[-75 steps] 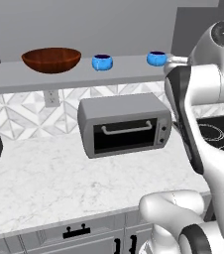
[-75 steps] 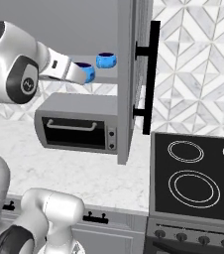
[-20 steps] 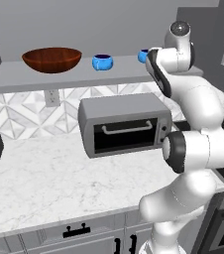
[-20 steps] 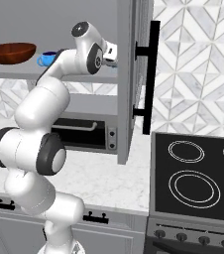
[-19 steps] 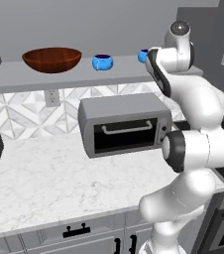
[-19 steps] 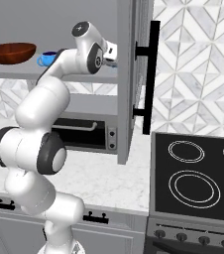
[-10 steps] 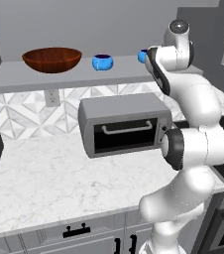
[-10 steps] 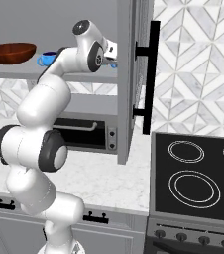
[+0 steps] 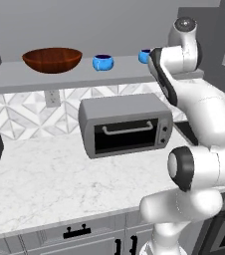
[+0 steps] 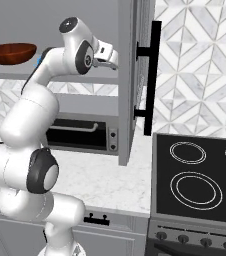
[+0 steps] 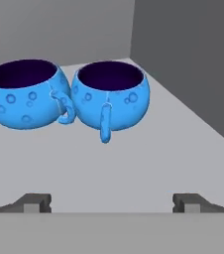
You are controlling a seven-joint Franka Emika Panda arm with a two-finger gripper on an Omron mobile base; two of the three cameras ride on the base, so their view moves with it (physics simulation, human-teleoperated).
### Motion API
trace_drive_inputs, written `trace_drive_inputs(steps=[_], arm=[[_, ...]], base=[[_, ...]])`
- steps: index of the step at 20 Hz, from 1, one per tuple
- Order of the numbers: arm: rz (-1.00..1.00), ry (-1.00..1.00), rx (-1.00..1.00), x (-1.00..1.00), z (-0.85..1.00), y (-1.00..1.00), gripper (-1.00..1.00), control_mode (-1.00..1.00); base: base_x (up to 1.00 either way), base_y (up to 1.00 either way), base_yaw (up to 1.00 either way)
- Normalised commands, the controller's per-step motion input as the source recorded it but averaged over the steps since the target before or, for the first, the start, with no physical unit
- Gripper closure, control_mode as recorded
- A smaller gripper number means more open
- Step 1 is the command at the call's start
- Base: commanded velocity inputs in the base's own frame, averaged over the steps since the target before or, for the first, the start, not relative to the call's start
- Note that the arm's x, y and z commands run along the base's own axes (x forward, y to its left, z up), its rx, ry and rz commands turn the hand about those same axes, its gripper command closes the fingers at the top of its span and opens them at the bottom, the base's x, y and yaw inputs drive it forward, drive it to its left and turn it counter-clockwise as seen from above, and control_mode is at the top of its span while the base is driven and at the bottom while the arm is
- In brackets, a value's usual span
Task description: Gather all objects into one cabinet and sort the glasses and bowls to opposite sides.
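Standing side by side at the cabinet's right wall, two blue cups kept opposite the brown bowl; fingers were spread wide, empty.

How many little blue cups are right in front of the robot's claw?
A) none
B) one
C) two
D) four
C: the hand view shows two small bright blue rounded cups, one beside the other, on the flat grey shelf floor ahead of the open claw.
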Motion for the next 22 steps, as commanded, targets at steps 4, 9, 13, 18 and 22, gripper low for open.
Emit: trace_drive_inputs(steps=[4,9,13,18,22], arm=[[0.00,0.00,-0.08,-0.68,0.00,0.73,-1.00,-1.00],[0.00,0.00,-0.09,-0.52,0.03,0.97,-1.00,-1.00],[0.00,0.00,-0.07,-0.26,0.10,1.00,-1.00,-1.00],[0.00,0.00,-0.03,-0.02,0.12,0.96,-1.00,-1.00],[0.00,0.00,0.00,-0.01,0.07,0.88,-1.00,-1.00]], base=[[0.00,0.00,0.00],[0.00,0.00,0.00],[0.00,0.00,0.00],[0.00,0.00,0.00],[0.00,0.00,0.00]])
